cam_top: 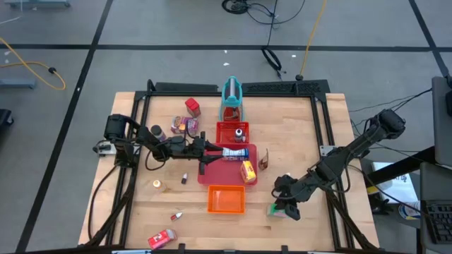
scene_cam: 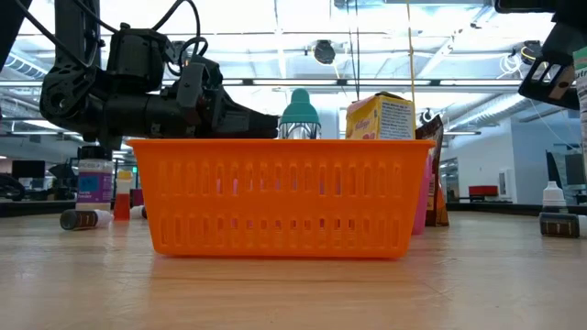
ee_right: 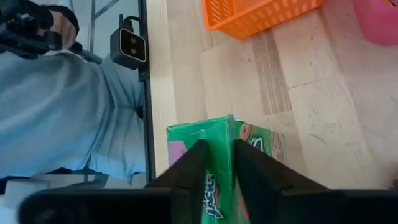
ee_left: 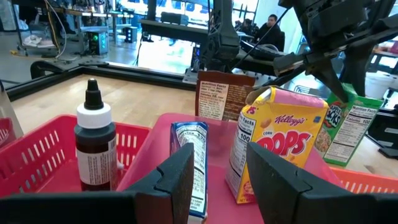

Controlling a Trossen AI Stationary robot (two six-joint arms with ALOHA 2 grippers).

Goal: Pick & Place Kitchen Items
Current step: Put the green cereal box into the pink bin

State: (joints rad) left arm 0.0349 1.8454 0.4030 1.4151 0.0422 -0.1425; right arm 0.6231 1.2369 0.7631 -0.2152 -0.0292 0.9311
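My left gripper is open at the left rim of the pink tray. Just ahead of its fingers a blue-white box lies in that tray, untouched, beside an upright yellow cereal box. My right gripper is shut on a green cereal box near the table's front right. The green box also shows in the left wrist view. My right gripper pinches the green box's upper edge between its two fingers, which come from above and lie across that edge. In the low view the box hangs below the fingers, clear of the table.
The red tray holds a dark bottle. The orange tray sits near the front, and the teal stand at the far side. A brown packet, a red box, a can and small bottles lie around.
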